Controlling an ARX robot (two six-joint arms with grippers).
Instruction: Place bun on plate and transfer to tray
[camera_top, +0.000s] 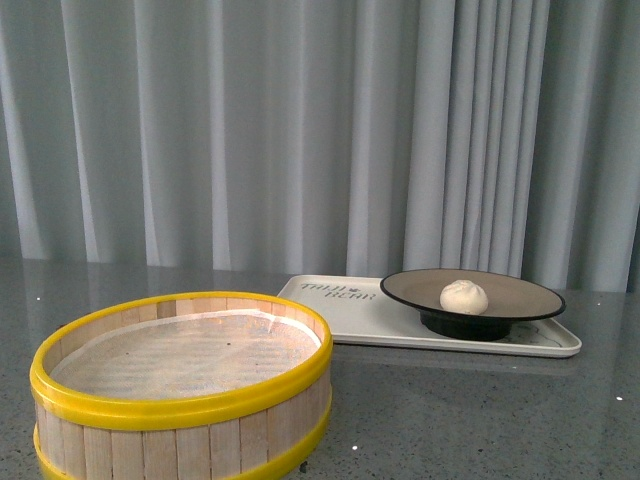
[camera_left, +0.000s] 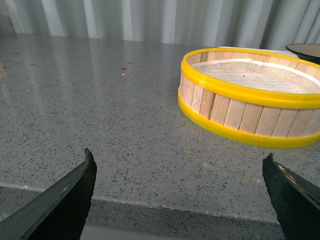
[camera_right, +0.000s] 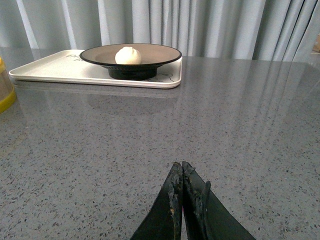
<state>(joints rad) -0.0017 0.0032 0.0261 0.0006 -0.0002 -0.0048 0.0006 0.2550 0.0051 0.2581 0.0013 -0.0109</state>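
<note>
Left gripper (camera_left: 180, 175) fingers (camera_left: 65, 200): two dark, wedge-shaped blades tapering to points; a matte black finish is shown.
Right gripper (camera_right: 181, 172) fingers (camera_right: 172, 210): black, narrow, tapered; worn, roughened tip edges are seen.
Cables, screws, markings: none can be made out.

Pale grey pleated curtain (camera_top: 250, 130) behind, speckled grey stone-like countertop (camera_top: 450, 410), soft even, perhaps daylight, lighting
</note>
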